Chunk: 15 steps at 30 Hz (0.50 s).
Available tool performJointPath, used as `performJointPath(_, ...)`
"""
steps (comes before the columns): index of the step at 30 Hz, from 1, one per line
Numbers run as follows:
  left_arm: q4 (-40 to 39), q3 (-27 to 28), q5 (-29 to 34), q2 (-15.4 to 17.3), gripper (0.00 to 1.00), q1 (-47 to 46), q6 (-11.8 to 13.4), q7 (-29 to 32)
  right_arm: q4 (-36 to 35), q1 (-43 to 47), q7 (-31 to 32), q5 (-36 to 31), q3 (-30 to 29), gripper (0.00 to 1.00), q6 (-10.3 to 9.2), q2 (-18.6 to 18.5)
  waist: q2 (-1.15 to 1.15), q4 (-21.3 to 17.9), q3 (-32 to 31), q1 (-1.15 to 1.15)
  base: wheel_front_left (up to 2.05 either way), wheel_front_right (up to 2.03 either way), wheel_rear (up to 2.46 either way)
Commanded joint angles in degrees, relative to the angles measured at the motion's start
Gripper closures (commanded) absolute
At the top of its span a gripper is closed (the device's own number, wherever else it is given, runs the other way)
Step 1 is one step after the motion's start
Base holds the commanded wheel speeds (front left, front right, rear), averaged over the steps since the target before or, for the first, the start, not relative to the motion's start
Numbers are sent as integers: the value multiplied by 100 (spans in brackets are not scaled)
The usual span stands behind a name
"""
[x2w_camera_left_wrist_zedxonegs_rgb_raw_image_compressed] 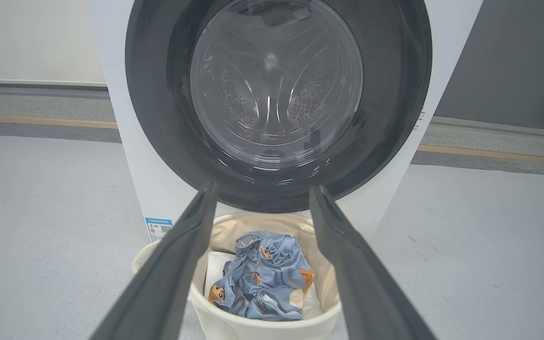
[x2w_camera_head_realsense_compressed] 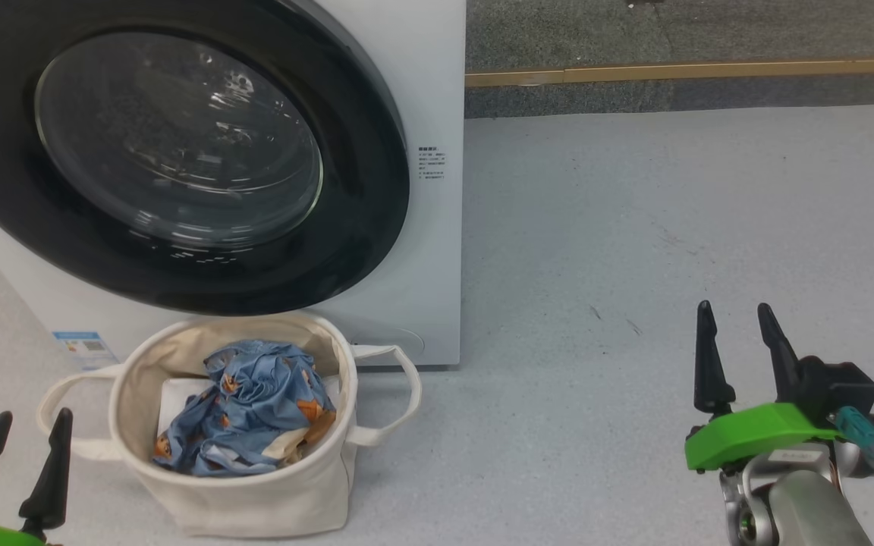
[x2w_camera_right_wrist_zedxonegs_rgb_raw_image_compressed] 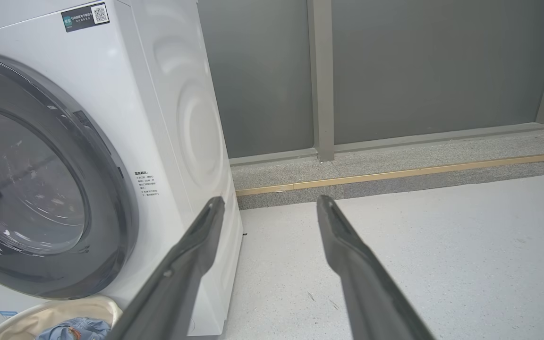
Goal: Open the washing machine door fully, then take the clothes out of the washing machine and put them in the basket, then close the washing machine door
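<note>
Left gripper (x2w_camera_left_wrist_zedxonegs_rgb_raw_image_compressed: 263,187): two long, dark, matt fingers tapering to points, spread apart with nothing between them; lower left corner of the head view. Right gripper (x2w_camera_head_realsense_compressed: 734,305): same build, fingers likewise parted and empty, lower right of the head view over the pale grey speckled floor (x2w_camera_head_realsense_compressed: 634,227). It sits on a bright green plastic mount (x2w_camera_head_realsense_compressed: 748,440) with a teal plug (x2w_camera_head_realsense_compressed: 858,432) at its side.

Round cream canvas basket (x2w_camera_head_realsense_compressed: 255,500), soft-walled, two loop handles, on the floor just ahead of the left gripper and close against the washer's foot. Inside: crumpled light-blue clothes (x2w_camera_head_realsense_compressed: 255,402) printed with orange and brown cartoon figures, cream lining showing, lying on a white folded sheet (x2w_camera_head_realsense_compressed: 179,398).

White boxy washing machine (x2w_camera_head_realsense_compressed: 429,98) at the upper left of the head view. Its round door (x2w_camera_head_realsense_compressed: 361,227), with a wide glossy black rim and a bulging clear glass window (x2w_camera_head_realsense_compressed: 179,144), lies shut against the front. Perforated steel drum (x2w_camera_left_wrist_zedxonegs_rgb_raw_image_compressed: 276,94) visible through the glass in the left wrist view.

Writing: small blue label (x2w_camera_head_realsense_compressed: 82,347) with a QR code, front's lower left; grey printed text block (x2w_camera_head_realsense_compressed: 432,163) right of the door; black sticker (x2w_camera_right_wrist_zedxonegs_rgb_raw_image_compressed: 85,16) with a QR code at the top, right wrist view. All too small to read.

Brass-coloured strip (x2w_camera_head_realsense_compressed: 672,72) across the upper right; smooth grey wall panels (x2w_camera_right_wrist_zedxonegs_rgb_raw_image_compressed: 418,61) beyond.
</note>
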Motion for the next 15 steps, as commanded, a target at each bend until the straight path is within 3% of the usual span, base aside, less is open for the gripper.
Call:
performJointPath(1,-118,243,47,297,0,-405,10,-69,-197,-116,-27,-15,116,0,-2,-15,0,-6,-1,0,0,0,0)
performJointPath(15,-110,165,239,254,0,-560,10,-69,-97,-193,-27,0,113,0,-2,19,0,-13,52,0,0,0,0)
